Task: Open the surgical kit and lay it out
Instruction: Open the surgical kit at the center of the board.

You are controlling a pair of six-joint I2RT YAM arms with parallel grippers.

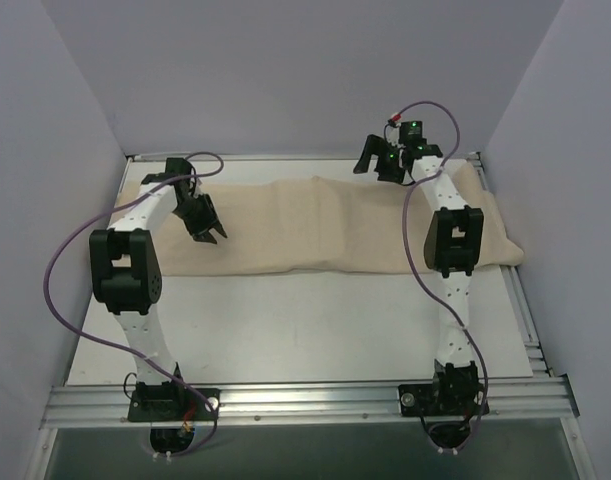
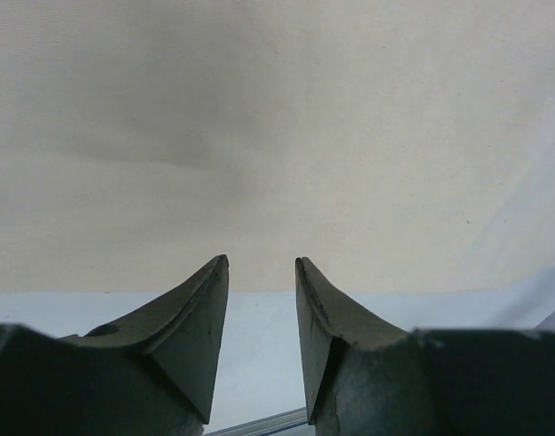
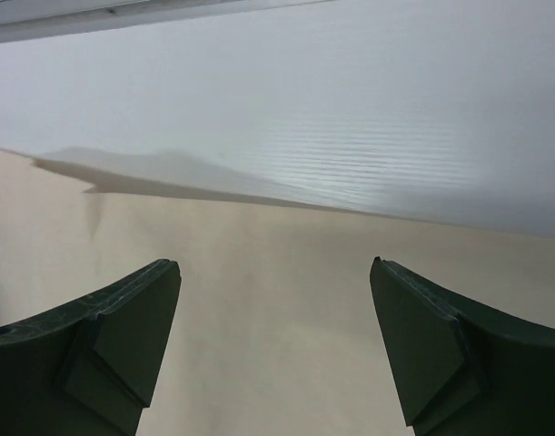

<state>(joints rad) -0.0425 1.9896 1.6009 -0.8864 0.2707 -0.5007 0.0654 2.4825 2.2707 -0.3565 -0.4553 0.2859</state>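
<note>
The left tool (image 1: 207,228) hangs just above the left end of the cloth wrap (image 1: 305,225). Its two fingers (image 2: 200,309) are only a little way apart, and there is nothing between them. The cloth wrap is the outside of the surgical kit. It lies folded in a long band across the far part of the counter (image 1: 305,330). I cannot see what is inside it. The right tool (image 1: 377,165) is above the far edge of the wrap, toward its right end. That tool is spread wide and holds nothing too. I think the opening has begun, because the wrap is already spread out to the left and right. A few things could go wrong from here. The left tool has such a small gap that it may slide over the flat cloth and pinch nothing. If a tool grabs too many layers at once, the whole wrap may lift, and the things inside could slip out or fall off the counter. If the two tools pull at different speeds, the cloth may bunch up and not open flat.
</note>
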